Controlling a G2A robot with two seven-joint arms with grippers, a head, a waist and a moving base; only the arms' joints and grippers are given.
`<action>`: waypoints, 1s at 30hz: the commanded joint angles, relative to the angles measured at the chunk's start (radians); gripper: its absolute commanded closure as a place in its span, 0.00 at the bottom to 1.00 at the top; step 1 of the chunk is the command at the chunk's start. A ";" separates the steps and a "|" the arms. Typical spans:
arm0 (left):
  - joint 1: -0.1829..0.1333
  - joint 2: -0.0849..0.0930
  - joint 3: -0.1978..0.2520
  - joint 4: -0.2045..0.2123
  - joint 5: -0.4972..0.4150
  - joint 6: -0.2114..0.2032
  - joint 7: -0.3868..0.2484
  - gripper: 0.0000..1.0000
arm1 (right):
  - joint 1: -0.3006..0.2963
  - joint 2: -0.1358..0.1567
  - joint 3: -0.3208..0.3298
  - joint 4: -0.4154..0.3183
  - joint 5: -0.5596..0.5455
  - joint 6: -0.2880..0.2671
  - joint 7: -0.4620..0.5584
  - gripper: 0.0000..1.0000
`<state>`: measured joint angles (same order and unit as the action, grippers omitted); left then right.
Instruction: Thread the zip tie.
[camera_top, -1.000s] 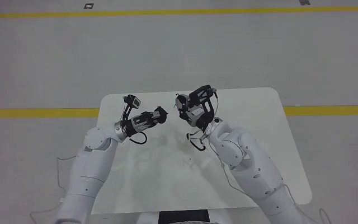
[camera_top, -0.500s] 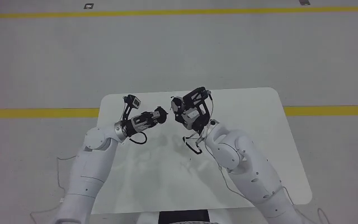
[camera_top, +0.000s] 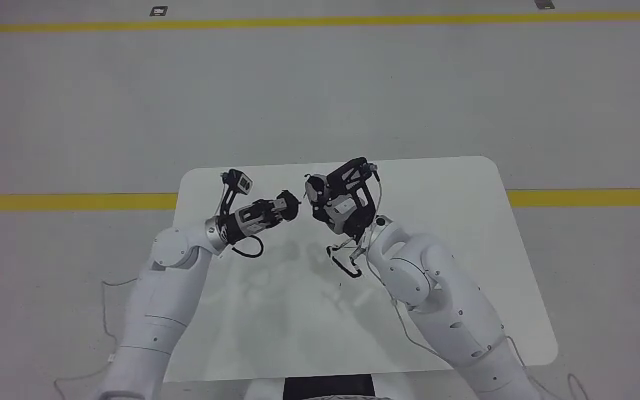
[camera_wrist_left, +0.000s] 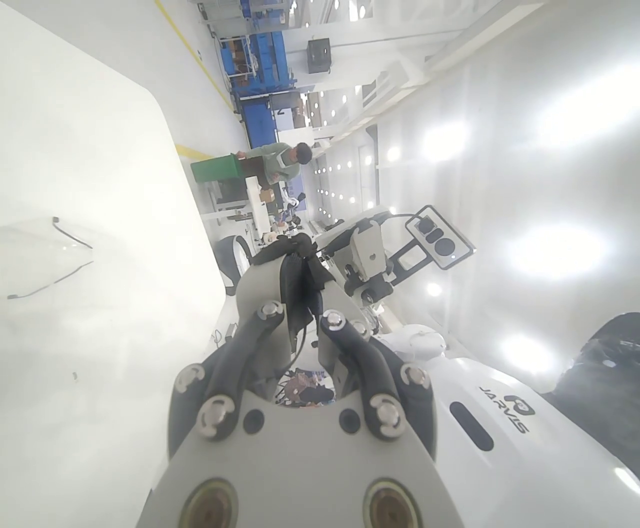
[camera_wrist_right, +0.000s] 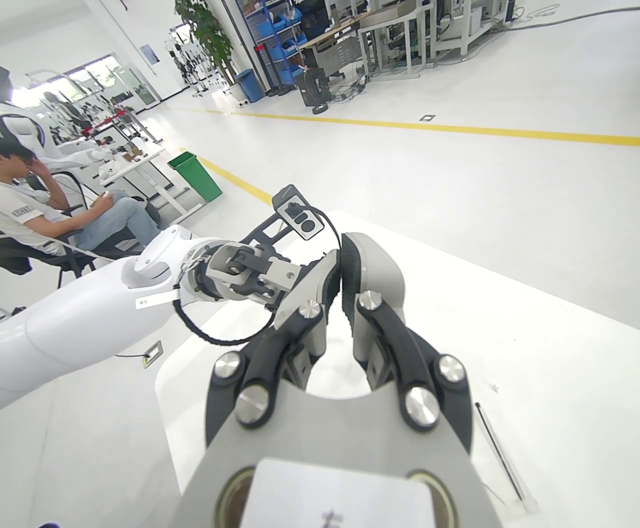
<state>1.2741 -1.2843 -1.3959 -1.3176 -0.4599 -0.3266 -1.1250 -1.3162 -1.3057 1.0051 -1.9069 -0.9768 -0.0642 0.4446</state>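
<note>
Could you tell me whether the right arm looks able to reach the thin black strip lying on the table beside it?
Probably yes: the thin black strip lies flat on the table near the right end effector, with nothing between them, though its fingers are shut.

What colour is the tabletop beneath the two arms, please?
White; the rounded-corner table shows best in the top view.

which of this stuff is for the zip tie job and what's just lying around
Job: left gripper and right gripper, tips close together above the table; anything pinched is too small to tell.
Lying about: thin black strip on the table; green bin on the floor.
</note>
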 joint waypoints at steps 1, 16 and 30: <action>0.005 0.003 0.004 -0.010 0.020 -0.002 0.019 1.00 | 0.000 0.000 0.000 0.000 0.000 0.000 0.000 1.00; 0.011 0.016 0.027 -0.024 0.044 -0.013 0.094 1.00 | -0.009 0.001 -0.004 0.003 -0.041 -0.001 -0.002 1.00; 0.011 0.016 0.027 -0.024 0.044 -0.013 0.094 1.00 | -0.003 -0.003 -0.011 0.008 -0.051 0.001 -0.004 1.00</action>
<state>1.2853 -1.2687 -1.3688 -1.3415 -0.4157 -0.3400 -1.0313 -1.3205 -1.3080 0.9950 -1.8998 -1.0287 -0.0628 0.4408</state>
